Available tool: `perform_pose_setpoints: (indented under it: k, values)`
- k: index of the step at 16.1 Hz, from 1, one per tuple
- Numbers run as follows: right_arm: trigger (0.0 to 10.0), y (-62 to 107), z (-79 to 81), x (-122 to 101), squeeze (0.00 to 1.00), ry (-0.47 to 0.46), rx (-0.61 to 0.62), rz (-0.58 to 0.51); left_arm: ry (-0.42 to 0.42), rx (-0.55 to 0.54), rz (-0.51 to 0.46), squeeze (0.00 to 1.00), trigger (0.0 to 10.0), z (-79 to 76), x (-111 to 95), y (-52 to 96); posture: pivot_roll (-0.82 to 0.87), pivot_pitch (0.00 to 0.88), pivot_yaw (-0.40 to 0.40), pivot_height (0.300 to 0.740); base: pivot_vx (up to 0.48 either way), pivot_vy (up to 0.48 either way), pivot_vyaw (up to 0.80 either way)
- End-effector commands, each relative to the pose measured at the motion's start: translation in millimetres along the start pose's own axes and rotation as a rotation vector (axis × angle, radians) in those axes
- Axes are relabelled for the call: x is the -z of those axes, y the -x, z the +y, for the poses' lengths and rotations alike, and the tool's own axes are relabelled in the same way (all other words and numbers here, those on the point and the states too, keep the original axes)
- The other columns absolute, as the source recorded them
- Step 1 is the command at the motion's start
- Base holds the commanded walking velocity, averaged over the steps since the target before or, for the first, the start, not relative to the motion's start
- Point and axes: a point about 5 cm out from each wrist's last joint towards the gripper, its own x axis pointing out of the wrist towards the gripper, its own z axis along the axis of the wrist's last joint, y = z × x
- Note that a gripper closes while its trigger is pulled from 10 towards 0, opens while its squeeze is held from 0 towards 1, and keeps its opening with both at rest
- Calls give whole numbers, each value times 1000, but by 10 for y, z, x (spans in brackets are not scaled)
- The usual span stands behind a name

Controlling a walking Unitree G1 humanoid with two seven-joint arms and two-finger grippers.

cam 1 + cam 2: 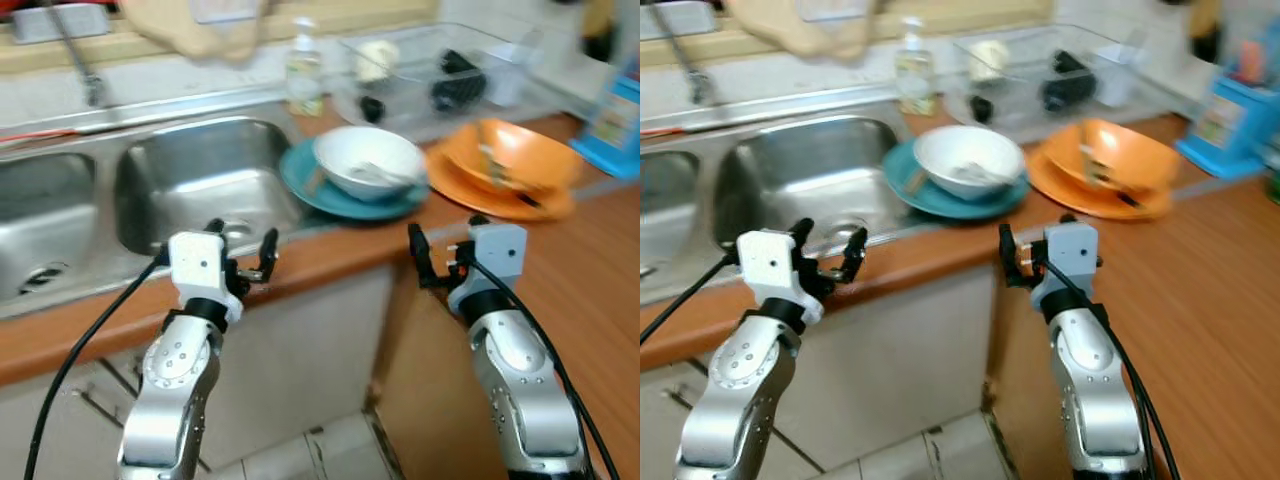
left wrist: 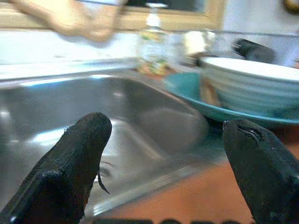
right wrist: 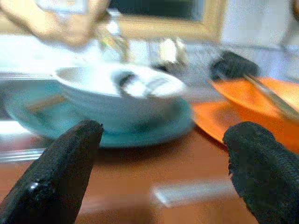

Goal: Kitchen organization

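A white bowl (image 1: 368, 160) with a utensil inside rests on a teal plate (image 1: 345, 195), just right of the steel sink (image 1: 200, 180). Further right, an orange bowl (image 1: 520, 155) holding utensils sits on an orange plate (image 1: 500, 200). My left gripper (image 1: 243, 250) hovers open and empty at the counter's front edge, before the right sink basin. My right gripper (image 1: 440, 255) is also open and empty, at the counter edge in front of the two plates. In the left wrist view the basin (image 2: 117, 121) lies beyond the fingers (image 2: 79, 158). The white bowl (image 3: 117, 91) faces the right wrist camera.
A soap bottle (image 1: 303, 70) stands behind the sink. A clear dish rack (image 1: 440, 70) with dark items is at the back right. A blue object (image 1: 615, 120) sits at the far right, and a faucet (image 1: 75, 55) at the back left. The wooden counter (image 1: 600, 270) extends right. A beige cutting board stands above.
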Motion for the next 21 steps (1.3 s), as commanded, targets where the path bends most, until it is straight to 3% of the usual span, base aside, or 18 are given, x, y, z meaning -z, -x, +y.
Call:
perform_pose_setpoints:
  k: [1,5,8,12,13,14,18,21]
  values:
    - [10000,0,32,-73,1000,-9,-11,-40,5,-13,-13,0,10000,27,-34,3,-17,0,31,740,315,0,0]
    - [10000,97,-77,-416,1000,-83,52,-238,0,41,-70,0,10000,-14,-180,34,-15,0,33,740,295,0,0]
    - [10000,147,-62,-521,1000,-76,43,-274,6,72,-107,0,10000,-34,-296,43,-15,0,34,740,0,0,0]
    - [10000,119,-13,-581,1000,-96,-22,-261,-24,111,-76,0,10000,-29,-309,17,-12,0,38,740,0,0,0]
    - [10000,109,-9,-591,839,-100,-31,-256,-24,119,-69,0,10000,-30,-312,10,-11,0,37,740,0,0,0]
    - [10000,45,6,-596,0,-110,-87,-212,-13,141,-52,0,10000,-17,-344,-28,-6,0,35,740,0,0,0]
    - [10000,-130,-78,-637,0,-98,-121,-150,-27,185,-13,0,10000,30,-380,-115,-1,0,30,740,0,0,0]
    - [10000,-174,-207,-668,0,-86,-102,-130,-23,243,1,0,10000,-40,-391,-139,1,0,36,740,0,0,0]
